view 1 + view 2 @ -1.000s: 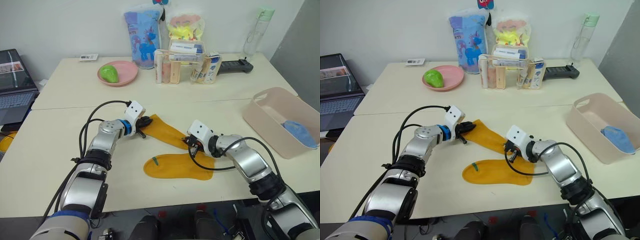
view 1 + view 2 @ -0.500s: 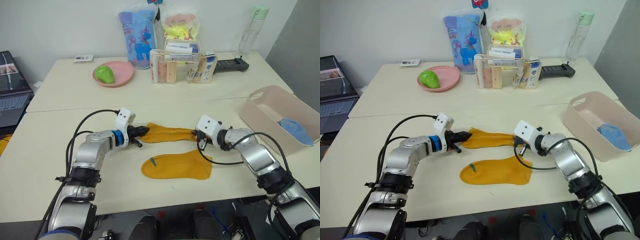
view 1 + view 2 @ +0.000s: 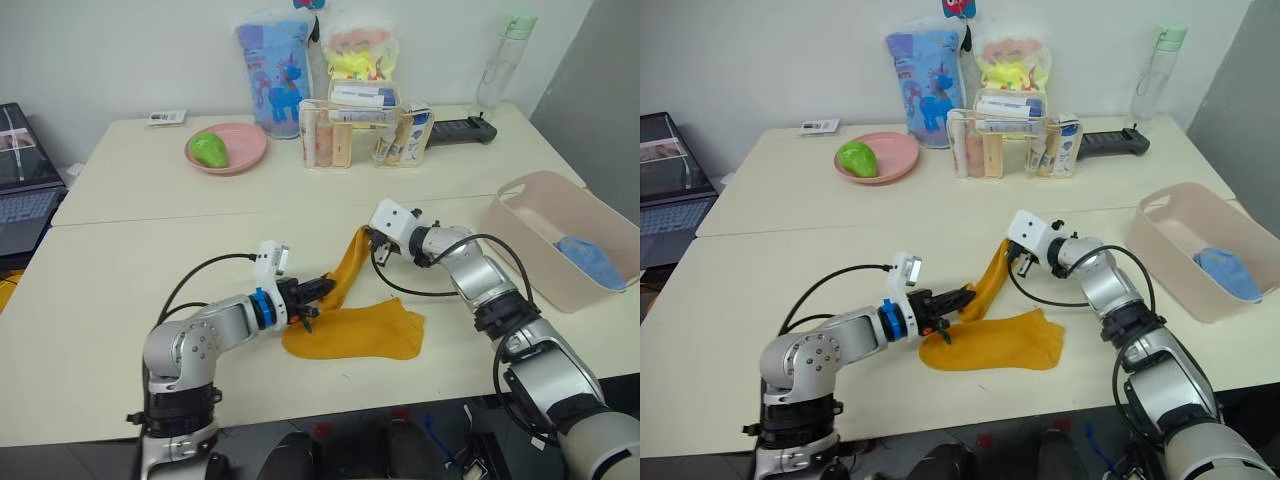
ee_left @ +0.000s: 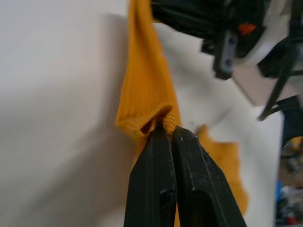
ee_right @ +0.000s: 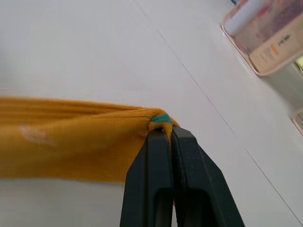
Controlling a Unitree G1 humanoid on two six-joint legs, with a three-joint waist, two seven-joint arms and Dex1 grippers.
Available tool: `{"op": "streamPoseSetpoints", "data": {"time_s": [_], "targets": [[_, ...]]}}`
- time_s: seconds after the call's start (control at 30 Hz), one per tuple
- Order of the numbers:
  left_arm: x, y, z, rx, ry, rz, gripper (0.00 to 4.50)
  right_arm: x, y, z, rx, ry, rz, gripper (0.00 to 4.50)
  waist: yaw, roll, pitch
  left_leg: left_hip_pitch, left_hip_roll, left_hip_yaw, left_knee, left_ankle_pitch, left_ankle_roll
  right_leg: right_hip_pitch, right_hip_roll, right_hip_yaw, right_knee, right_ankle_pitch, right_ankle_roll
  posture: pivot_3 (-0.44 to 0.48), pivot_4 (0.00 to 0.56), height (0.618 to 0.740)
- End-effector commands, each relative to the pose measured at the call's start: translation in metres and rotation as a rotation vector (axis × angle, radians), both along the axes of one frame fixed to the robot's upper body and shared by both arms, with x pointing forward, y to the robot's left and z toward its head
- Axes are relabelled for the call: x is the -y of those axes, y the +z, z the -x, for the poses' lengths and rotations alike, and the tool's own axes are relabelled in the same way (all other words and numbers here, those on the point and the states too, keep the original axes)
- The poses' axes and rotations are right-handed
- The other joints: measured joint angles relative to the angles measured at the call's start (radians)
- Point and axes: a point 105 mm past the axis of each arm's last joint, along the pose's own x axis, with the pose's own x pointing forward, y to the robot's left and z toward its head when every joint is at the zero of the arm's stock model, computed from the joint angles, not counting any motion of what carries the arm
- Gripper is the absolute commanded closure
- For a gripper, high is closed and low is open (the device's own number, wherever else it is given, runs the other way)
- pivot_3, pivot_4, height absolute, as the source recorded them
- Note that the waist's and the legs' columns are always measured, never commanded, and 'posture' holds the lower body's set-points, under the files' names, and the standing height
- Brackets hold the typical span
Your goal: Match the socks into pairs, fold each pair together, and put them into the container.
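Note:
A mustard yellow sock (image 3: 349, 262) hangs slanted between my two grippers, lifted off the table. My left gripper (image 3: 326, 287) is shut on its ribbed cuff (image 4: 147, 118). My right gripper (image 3: 367, 236) is shut on the sock's other end, which has a green seam (image 5: 160, 119). The second yellow sock (image 3: 356, 334) lies flat on the table just below and in front of the held one. The pale pink container (image 3: 534, 222) stands at the right edge, with a light blue sock (image 3: 592, 262) inside it.
At the back stand a pink plate (image 3: 243, 141) with a green object, a clear organizer (image 3: 350, 135) of bottles, two colourful bags, a water bottle (image 3: 498, 62) and a black bar-shaped device (image 3: 460, 130). A laptop (image 3: 20, 170) sits at the far left.
My left gripper moved right and toward the front with the cuff. My right gripper moved left and back. The held sock went from stretched level to slanted over the flat sock.

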Motion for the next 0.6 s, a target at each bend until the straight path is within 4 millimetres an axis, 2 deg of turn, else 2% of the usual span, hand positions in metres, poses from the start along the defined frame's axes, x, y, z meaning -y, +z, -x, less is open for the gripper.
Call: {"op": "streamPoseSetpoints", "data": {"time_s": [0.03,0.17,0.2,0.3,0.53,0.6], "targets": [[-0.001,0.009,0.005,0.031,0.006,-0.005,4.47,-0.004,0.016,-0.004,0.054,0.025,-0.011,4.50,-0.001,0.000,0.000,0.000,0.000,0.000,0.000,0.000,0.000,0.000,0.000,0.000,0.000,0.000,0.000,0.000,0.150,0.740],[-0.005,-0.003,0.006,0.016,0.036,-0.044,4.47,-0.012,0.014,-0.004,0.056,0.051,-0.016,4.50,-0.001,0.000,0.000,0.001,0.000,0.001,-0.001,0.000,0.000,0.000,0.000,0.001,0.000,0.000,0.000,0.000,0.150,0.740],[-0.006,-0.003,0.005,0.026,0.042,-0.048,4.50,-0.015,0.016,-0.004,0.052,0.055,-0.036,4.26,-0.001,0.000,0.000,0.001,0.000,0.001,-0.001,0.000,0.000,0.000,0.000,0.001,0.000,0.000,0.000,0.000,0.150,0.740],[-0.014,0.000,0.003,0.054,0.051,-0.059,3.82,-0.022,0.018,0.001,0.038,0.084,-0.079,3.44,-0.001,0.000,0.000,0.001,0.000,0.000,-0.001,0.000,0.000,0.000,0.000,0.000,0.000,0.000,0.000,0.000,0.150,0.740],[-0.057,0.024,-0.008,0.207,0.026,-0.148,1.56,-0.012,0.032,0.017,0.050,0.095,-0.211,0.87,0.001,0.000,0.000,0.001,0.000,-0.001,-0.001,0.000,-0.001,0.000,0.000,0.000,0.000,0.000,0.000,0.000,0.150,0.740],[-0.068,0.029,-0.016,0.258,0.016,-0.200,0.90,-0.013,0.034,0.032,0.015,0.150,-0.247,0.86,0.004,0.000,0.000,0.001,0.000,-0.001,-0.001,0.000,-0.001,0.000,0.000,0.000,-0.001,0.000,0.000,0.000,0.150,0.740]]}}
